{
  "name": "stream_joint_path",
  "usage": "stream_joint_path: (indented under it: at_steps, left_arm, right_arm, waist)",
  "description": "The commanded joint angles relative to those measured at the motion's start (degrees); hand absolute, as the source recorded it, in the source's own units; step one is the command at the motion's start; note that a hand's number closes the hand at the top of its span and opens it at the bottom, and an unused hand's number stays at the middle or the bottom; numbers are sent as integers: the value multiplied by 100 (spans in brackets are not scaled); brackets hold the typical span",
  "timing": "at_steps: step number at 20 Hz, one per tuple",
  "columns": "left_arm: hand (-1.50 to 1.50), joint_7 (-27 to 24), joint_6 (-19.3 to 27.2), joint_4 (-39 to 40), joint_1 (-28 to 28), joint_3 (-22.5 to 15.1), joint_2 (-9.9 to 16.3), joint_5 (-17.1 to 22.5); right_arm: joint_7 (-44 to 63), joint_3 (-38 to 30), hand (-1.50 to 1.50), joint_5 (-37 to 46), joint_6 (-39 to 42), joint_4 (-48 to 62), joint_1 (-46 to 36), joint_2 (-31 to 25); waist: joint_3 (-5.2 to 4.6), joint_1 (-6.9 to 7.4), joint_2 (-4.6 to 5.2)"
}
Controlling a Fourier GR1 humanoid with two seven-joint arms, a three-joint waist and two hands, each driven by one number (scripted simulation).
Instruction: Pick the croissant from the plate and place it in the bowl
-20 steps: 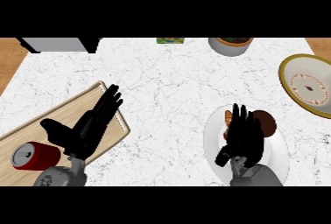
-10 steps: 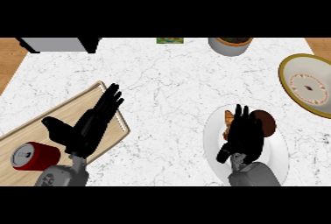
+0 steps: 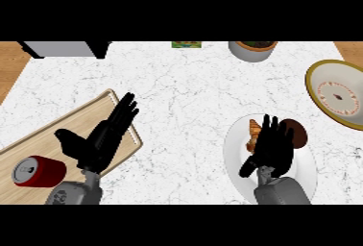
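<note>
Step in hand: the reach for the pick. The right hand (image 3: pixel 273 146) lies over the plate (image 3: pixel 236 158), fingers straight and spread, nothing gripped yet. The croissant (image 3: pixel 254 136) sits on the plate, showing just left of the fingers – the rest is covered, so contact cannot be judged. Next move, by judgement: curl round it, lift, carry to the bowl (image 3: pixel 339 93) at right. The left hand (image 3: pixel 99 139) rests open over the board (image 3: pixel 42 144).
</note>
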Motion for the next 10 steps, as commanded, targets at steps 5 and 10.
stream_joint_path:
  at_steps: [5, 10]
  left_arm:
    - [0, 165, -239, 252, -364, 403, -15, 8]
    - [0, 184, -264, -296, 79, 210, -54, -44]
  right_arm:
    - [-653, -15, 150, 153, -561, 576, -111, 37]
    - [-873, 17, 150, 399, -1133, 1471, -322, 171]
  waist:
    - [11, -10, 18]
    - [14, 35, 19]
